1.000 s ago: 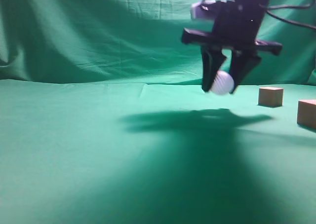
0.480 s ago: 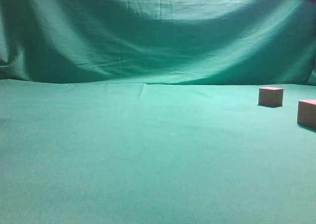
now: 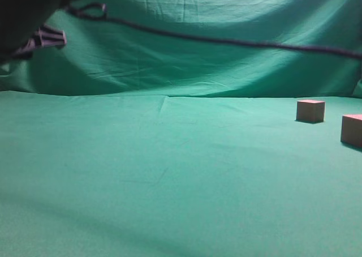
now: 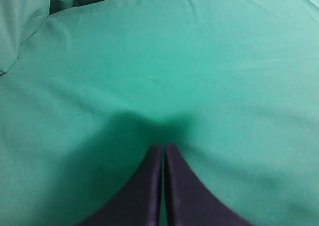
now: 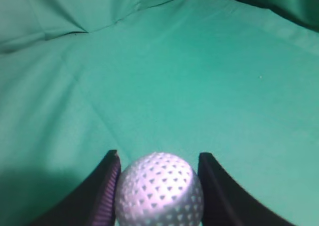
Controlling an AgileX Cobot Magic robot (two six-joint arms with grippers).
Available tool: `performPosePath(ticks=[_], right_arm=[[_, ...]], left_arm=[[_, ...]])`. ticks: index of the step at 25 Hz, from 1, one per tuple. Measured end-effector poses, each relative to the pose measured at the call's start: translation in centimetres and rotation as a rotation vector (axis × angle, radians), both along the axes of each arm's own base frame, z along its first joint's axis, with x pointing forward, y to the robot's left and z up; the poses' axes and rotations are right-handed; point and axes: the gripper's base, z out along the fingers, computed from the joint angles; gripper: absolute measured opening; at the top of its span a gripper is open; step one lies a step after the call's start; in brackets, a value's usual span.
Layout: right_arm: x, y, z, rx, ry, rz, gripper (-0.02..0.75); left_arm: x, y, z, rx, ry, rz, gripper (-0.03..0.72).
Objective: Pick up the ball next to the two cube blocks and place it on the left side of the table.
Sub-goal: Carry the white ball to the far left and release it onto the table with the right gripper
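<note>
The white dimpled ball (image 5: 159,188) sits between the two dark fingers of my right gripper (image 5: 158,155), which is shut on it and holds it above the green table (image 5: 199,76). In the exterior view the ball is out of sight; only a dark part of the arm (image 3: 25,16) shows at the top left. The two cube blocks (image 3: 310,110) (image 3: 352,130) rest on the table (image 3: 169,166) at the far right. My left gripper (image 4: 163,147) is shut and empty, hovering over bare cloth.
A dark cable (image 3: 226,41) stretches across the upper exterior view from the right edge to the arm at top left. The draped green backdrop (image 3: 198,70) rises behind the table. Folds of cloth show at the top left of the right wrist view (image 5: 45,22).
My right gripper carried the ball from the middle, near the cubes, up and to the left, out of the exterior view. Now only the arm and its trailing cable show there.
</note>
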Motion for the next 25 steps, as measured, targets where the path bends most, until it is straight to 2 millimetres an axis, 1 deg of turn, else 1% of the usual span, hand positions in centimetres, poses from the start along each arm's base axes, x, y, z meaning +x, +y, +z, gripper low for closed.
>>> performPosePath(ticks=[3, 5, 6, 7, 10, 11, 16, 17, 18, 20, 21, 22, 23, 24, 25], right_arm=[[0.3, 0.7, -2.9, -0.002, -0.011, -0.022, 0.309], [0.6, 0.8, -4.3, -0.008, -0.017, -0.031, 0.309], [0.6, 0.8, -4.3, -0.008, -0.017, -0.031, 0.309], [0.7, 0.9, -5.5, -0.027, -0.027, -0.029, 0.309], [0.7, 0.9, -6.7, -0.052, -0.035, -0.023, 0.309], [0.7, 0.9, -6.8, -0.055, -0.037, -0.021, 0.309], [0.8, 0.9, -6.8, -0.064, -0.044, -0.015, 0.309], [0.8, 0.8, -6.8, -0.067, -0.042, -0.014, 0.384], [0.8, 0.8, -6.8, -0.068, -0.041, -0.013, 0.431], [1.2, 0.5, -6.9, -0.072, -0.032, -0.018, 0.558], [1.4, 0.4, -6.6, -0.07, -0.028, -0.02, 0.611], [1.7, 0.2, -6.1, -0.067, -0.02, -0.023, 0.641], [1.9, 0.0, -5.2, -0.059, -0.017, -0.025, 0.662], [2.2, -0.3, -4.0, -0.05, -0.015, -0.022, 0.645], [2.2, -0.5, -2.6, -0.046, -0.011, -0.011, 0.645]], left_arm=[[0.0, 0.0, 0.0, 0.0, 0.0, 0.0, 0.0], [0.0, 0.0, 0.0, 0.0, 0.0, 0.0, 0.0], [0.0, 0.0, 0.0, 0.0, 0.0, 0.0, 0.0], [0.0, 0.0, 0.0, 0.0, 0.0, 0.0, 0.0], [0.0, 0.0, 0.0, 0.0, 0.0, 0.0, 0.0], [0.0, 0.0, 0.0, 0.0, 0.0, 0.0, 0.0], [0.0, 0.0, 0.0, 0.0, 0.0, 0.0, 0.0], [0.0, 0.0, 0.0, 0.0, 0.0, 0.0, 0.0], [0.0, 0.0, 0.0, 0.0, 0.0, 0.0, 0.0], [0.0, 0.0, 0.0, 0.0, 0.0, 0.0, 0.0], [0.0, 0.0, 0.0, 0.0, 0.0, 0.0, 0.0], [0.0, 0.0, 0.0, 0.0, 0.0, 0.0, 0.0], [0.0, 0.0, 0.0, 0.0, 0.0, 0.0, 0.0], [0.0, 0.0, 0.0, 0.0, 0.0, 0.0, 0.0], [0.0, 0.0, 0.0, 0.0, 0.0, 0.0, 0.0]])
